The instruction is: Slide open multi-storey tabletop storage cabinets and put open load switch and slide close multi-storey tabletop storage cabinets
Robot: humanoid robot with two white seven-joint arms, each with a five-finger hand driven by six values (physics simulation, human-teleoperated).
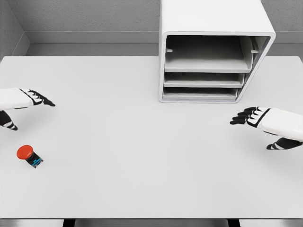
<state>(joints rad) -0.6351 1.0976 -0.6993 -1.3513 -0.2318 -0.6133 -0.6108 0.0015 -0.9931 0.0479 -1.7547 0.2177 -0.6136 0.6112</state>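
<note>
Table (142,142) white; walls grey, seemingly textured.

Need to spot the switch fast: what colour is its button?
Red, on the switch; head view shows it best.

We look down on a white table (142,142) that fills most of the view, its top smooth and evenly lit, with only soft, faint shadows. Its near edge runs along the bottom, where we see a pale grey strip of floor (151,222) below it. Behind the far edge we see a grey wall (85,16) with a rough, speckled texture and a paler band (90,37) along its base. At far left a second grey wall (8,28) meets it in a corner.
</note>
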